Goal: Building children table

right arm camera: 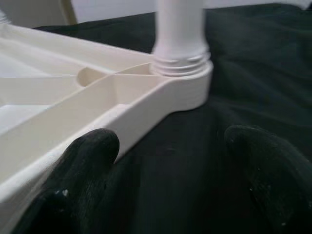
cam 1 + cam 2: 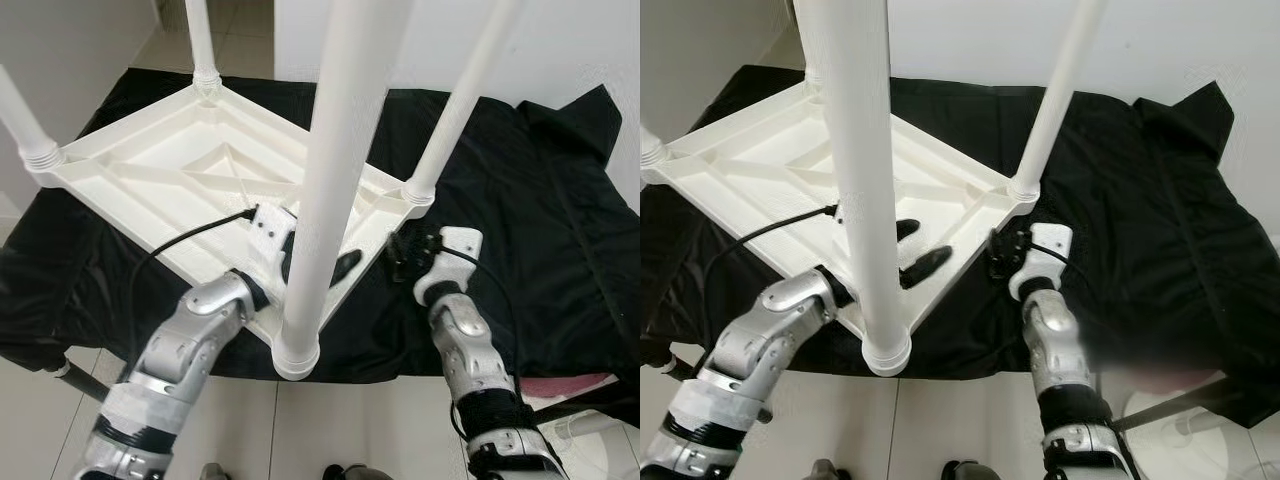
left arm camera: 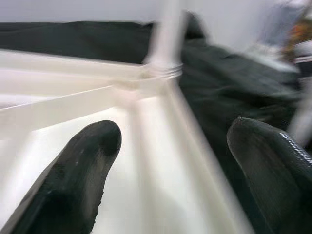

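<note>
A white plastic children's table (image 2: pixel 150 170) lies upside down on a black cloth, its legs pointing up. The nearest leg (image 2: pixel 320 180) stands in the corner socket closest to me, and another leg (image 2: pixel 455 110) rises from the right corner (image 1: pixel 183 73). My left gripper (image 2: pixel 918 246) is open and reaches over the table's ribbed underside just behind the nearest leg, with nothing between its fingers (image 3: pixel 83 161). My right gripper (image 2: pixel 1002 250) is open above the cloth beside the right corner. One of its fingers (image 1: pixel 92 156) is close against the table's rim.
The black cloth (image 2: pixel 540 200) covers a low platform and hangs over its near edge. Pale floor tiles (image 2: pixel 370 420) show below. A pink object (image 2: pixel 570 385) sticks out at the lower right. White walls stand behind.
</note>
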You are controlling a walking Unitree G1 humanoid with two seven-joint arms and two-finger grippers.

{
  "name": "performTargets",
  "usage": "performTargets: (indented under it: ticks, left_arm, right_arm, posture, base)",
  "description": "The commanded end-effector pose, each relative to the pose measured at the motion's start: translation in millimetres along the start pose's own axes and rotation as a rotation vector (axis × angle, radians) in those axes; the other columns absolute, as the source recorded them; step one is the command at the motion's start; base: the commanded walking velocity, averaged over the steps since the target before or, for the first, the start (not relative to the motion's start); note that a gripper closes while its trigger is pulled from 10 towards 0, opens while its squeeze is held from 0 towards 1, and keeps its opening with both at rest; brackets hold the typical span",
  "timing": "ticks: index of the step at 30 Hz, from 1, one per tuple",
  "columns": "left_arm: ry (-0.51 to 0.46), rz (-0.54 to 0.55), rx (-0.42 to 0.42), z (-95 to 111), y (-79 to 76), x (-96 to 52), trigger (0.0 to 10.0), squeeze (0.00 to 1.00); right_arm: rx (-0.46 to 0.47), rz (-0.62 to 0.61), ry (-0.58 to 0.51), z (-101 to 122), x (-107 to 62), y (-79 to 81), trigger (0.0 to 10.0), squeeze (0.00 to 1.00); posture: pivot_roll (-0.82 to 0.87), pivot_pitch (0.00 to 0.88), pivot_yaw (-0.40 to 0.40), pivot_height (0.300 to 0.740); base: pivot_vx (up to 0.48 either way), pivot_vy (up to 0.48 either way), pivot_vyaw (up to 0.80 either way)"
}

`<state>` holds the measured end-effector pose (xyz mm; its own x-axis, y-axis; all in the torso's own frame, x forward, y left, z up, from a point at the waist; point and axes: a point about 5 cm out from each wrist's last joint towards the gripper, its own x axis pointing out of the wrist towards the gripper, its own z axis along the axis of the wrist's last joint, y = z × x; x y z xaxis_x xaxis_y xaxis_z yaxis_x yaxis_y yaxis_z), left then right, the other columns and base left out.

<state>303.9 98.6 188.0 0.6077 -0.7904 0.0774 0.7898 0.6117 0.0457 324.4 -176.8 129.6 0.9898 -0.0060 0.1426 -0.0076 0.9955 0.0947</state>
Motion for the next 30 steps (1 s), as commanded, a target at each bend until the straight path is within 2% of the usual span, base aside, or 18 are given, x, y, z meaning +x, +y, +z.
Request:
performTargets:
  ticks: [1, 6, 9, 10, 12, 14, 17, 21, 23, 26, 30]
  left_arm:
    - [0.019, 0.001, 0.024, -2, 6.8, -3.3, 10.0, 0.0]
    - [0.064, 0.016, 0.055, -6, 19.1, -13.3, 10.0, 0.0]
    - [0.128, -0.007, 0.104, -12, 31.3, -32.3, 10.0, 0.0]
    - [0.128, -0.007, 0.104, -12, 31.3, -32.3, 10.0, 0.0]
    - [0.182, -0.044, 0.136, -18, 34.2, -44.8, 10.0, 0.0]
    - [0.207, -0.051, 0.147, -21, 36.4, -50.6, 10.0, 0.0]
    - [0.207, -0.051, 0.147, -21, 36.4, -50.6, 10.0, 0.0]
    - [0.263, -0.081, 0.178, -26, 39.8, -65.2, 10.0, 0.0]
    - [0.263, -0.081, 0.178, -26, 39.8, -65.2, 10.0, 0.0]
    - [0.273, -0.111, 0.154, -21, 42.3, -81.4, 10.0, 0.0]
    - [0.284, -0.16, 0.162, -15, 38.5, -91.6, 10.0, 0.0]
  right_arm:
    - [-0.01, -0.021, -0.04, 6, -4.0, -9.4, 10.0, 0.0]
    - [-0.011, -0.019, -0.058, 9, -9.5, -15.1, 10.0, 0.0]
    - [-0.042, -0.006, -0.071, 12, -17.9, -22.6, 10.0, 0.0]
    - [-0.042, -0.006, -0.071, 12, -17.9, -22.6, 10.0, 0.0]
    - [-0.067, 0.0, -0.071, 12, -21.9, -27.2, 10.0, 0.0]
    - [-0.071, -0.001, -0.074, 13, -23.4, -29.7, 10.0, 0.0]
    - [-0.071, -0.001, -0.074, 13, -23.4, -29.7, 10.0, 0.0]
    - [-0.078, -0.001, -0.077, 14, -27.8, -33.7, 10.0, 0.0]
    - [-0.078, -0.001, -0.077, 14, -27.8, -33.7, 10.0, 0.0]
    - [-0.088, 0.008, -0.066, 13, -32.1, -35.9, 10.0, 0.0]
    - [-0.102, 0.024, -0.058, 12, -33.5, -37.6, 10.0, 0.0]
  posture:
    - [0.0, 0.131, -0.05, 0.74]
    - [-0.01, 0.128, -0.042, 0.74]
    - [-0.02, 0.13, -0.029, 0.74]
    - [-0.02, 0.13, -0.029, 0.74]
    - [-0.03, 0.133, -0.017, 0.74]
    - [-0.03, 0.134, -0.012, 0.74]
    - [-0.03, 0.134, -0.012, 0.74]
    - [-0.02, 0.132, -0.004, 0.74]
    - [-0.02, 0.132, -0.004, 0.74]
    - [-0.01, 0.13, 0.0, 0.74]
    - [0.0, 0.133, -0.002, 0.74]
  base:
    - [0.0, 0.0, 0.0]
    - [0.0, 0.0, 0.0]
    - [0.0, 0.0, 0.0]
    - [0.0, 0.0, 0.0]
    - [0.0, 0.0, 0.0]
    - [0.0, 0.0, 0.0]
    - [0.0, 0.0, 0.0]
    - [0.0, 0.0, 0.0]
    - [0.0, 0.0, 0.0]
    - [0.0, 0.0, 0.0]
    - [0.0, 0.0, 0.0]
